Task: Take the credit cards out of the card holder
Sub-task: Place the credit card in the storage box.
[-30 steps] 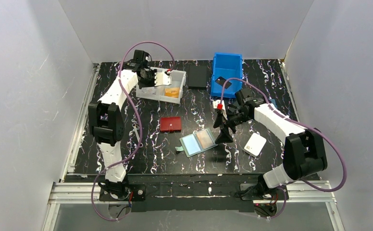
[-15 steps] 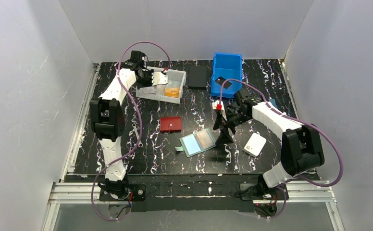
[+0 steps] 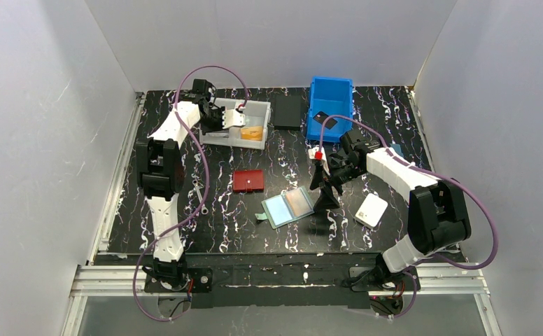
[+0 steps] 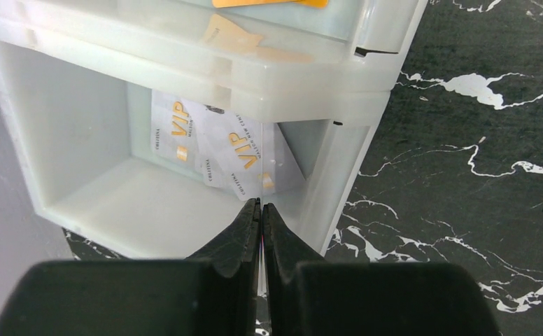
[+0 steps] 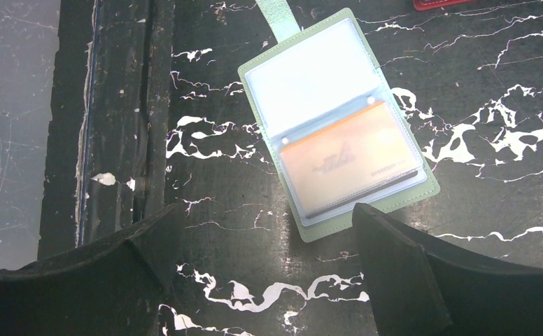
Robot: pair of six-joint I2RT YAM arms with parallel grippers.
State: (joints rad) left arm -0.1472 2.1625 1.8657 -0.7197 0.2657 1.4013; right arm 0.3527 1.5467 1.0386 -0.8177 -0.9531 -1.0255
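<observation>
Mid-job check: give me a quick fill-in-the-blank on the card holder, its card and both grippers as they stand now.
The sage-green folding leather-like card holder lies flat and ___. The plastic card in its clear pocket is ___ in colour. The left gripper, over the white plastic tray, is ___. The right gripper, above the holder, has its jaws ___.
Missing words: open; orange; shut; open.

- The card holder (image 5: 335, 122) lies open on the desk (image 3: 255, 238), just ahead of the right tool (image 5: 265, 231), a card (image 5: 346, 164) in its nearer pocket.
- At least three cards (image 4: 216, 143) lie in the tray (image 4: 59, 126) compartment just ahead of the left tool (image 4: 260, 208).
- A bin (image 3: 330, 105) stands beyond the right tool.
</observation>
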